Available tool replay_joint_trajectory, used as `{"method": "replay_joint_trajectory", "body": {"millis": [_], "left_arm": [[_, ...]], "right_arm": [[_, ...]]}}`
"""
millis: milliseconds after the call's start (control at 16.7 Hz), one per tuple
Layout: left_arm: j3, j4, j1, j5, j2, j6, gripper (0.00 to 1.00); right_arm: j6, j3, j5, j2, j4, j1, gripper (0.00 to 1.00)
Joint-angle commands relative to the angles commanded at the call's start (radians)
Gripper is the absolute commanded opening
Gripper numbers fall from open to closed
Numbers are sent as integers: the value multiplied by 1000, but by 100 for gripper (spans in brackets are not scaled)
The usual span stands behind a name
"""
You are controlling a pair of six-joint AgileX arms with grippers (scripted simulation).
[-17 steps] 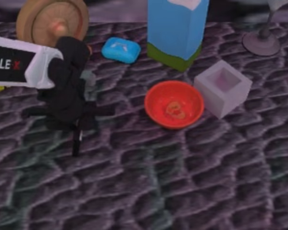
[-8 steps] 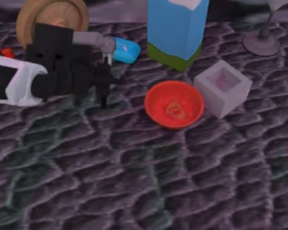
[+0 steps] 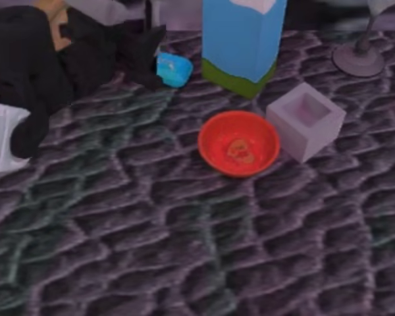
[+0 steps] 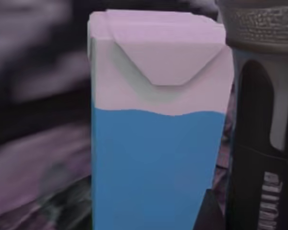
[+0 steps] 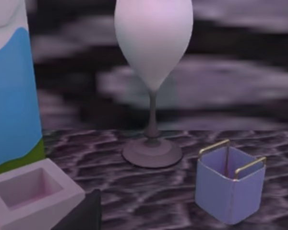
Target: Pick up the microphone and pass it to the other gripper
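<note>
My left pincer (image 3: 145, 49) pinches the slim black microphone with its grey mesh head (image 4: 259, 120) upright, raised at the tabletop's (image 3: 184, 250) far left, beside the tall blue carton (image 3: 242, 39).

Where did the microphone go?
The microphone is held up off the table in the left gripper, at the far left in the top view, right beside the blue carton.
</note>
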Motion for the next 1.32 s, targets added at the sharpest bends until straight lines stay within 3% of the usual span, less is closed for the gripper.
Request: {"method": "replay_joint_trajectory", "body": {"millis": [240,600,720,1080,1200,1320], "left_arm": [[-25,77,5,35,-39,23,0],[-22,73,-17,16,-44,24,0],[-29,65,-67,-38,-72,23,0],[-65,28,-293,-281,-195,19,0],[-71,22,-333,-322,-221,19,0],[-72,21,-338,-327,-225,19,0]], "right_arm": [[0,0,0,0,0,0,100],[0,0,0,0,0,0,100],[0,0,0,0,0,0,100],[0,0,0,0,0,0,100],[0,0,0,0,0,0,100],[0,0,0,0,0,0,100]]}}
